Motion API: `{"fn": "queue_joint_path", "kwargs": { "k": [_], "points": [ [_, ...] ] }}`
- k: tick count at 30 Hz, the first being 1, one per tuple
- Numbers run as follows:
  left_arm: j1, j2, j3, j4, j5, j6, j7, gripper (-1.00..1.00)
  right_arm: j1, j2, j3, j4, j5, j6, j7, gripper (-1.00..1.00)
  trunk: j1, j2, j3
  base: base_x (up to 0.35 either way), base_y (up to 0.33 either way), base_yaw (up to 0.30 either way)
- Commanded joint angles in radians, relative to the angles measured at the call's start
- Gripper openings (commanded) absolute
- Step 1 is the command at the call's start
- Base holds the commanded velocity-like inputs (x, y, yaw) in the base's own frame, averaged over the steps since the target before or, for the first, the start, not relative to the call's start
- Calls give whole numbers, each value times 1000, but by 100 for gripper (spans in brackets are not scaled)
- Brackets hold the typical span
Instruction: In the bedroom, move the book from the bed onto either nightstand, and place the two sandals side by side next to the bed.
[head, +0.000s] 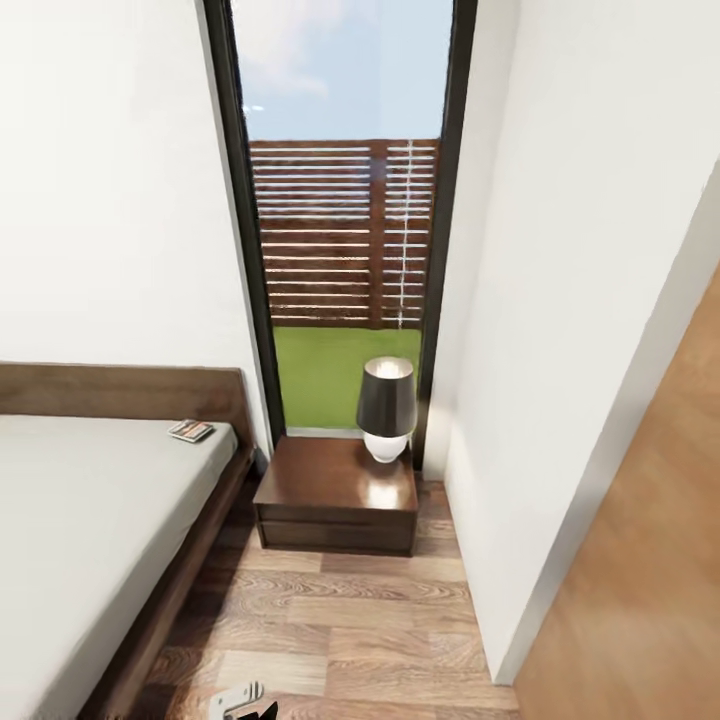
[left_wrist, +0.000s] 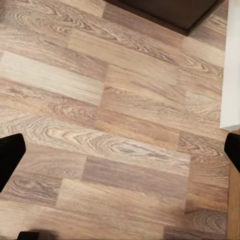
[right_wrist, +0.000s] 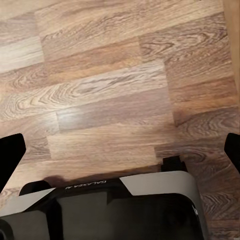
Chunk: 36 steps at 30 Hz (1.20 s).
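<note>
Book (head: 190, 431) lay on the bed (head: 80, 520) at 9 o'clock from the nightstand (head: 338, 495); both grippers' fingers (left_wrist: 11, 157) were spread apart.

Head view: set high, facing forward and down the aisle between the bed (head: 90, 520) and a white wall (head: 560, 330), toward the nightstand (head: 338, 495) and window (head: 345, 220) beyond. Left wrist view: faces down, close over the plank floor (left_wrist: 115, 130). Right wrist view: likewise, above the robot base (right_wrist: 115, 207). All three share this floor.
</note>
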Motion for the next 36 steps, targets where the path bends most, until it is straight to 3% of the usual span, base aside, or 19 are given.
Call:
{"fn": "queue_joint_path", "kwargs": {
  "k": [1, 9, 36],
  "points": [
    [-1, -1, 8, 1, -3, -2, -5, 100, -2, 0, 8, 4, -10, -3, 7, 100, 1, -2, -2, 36, 3, 285],
    [-1, -1, 8, 1, -3, -2, -5, 100, -2, 0, 8, 4, -10, -2, 7, 100, 1, -2, -2, 225, 1, 153],
    [-1, 0, 8, 1, -3, -1, -5, 100, -2, -1, 8, 4, -10, -2, 8, 100, 1, -2, -2, 319, 14, 3]
  ]
}}
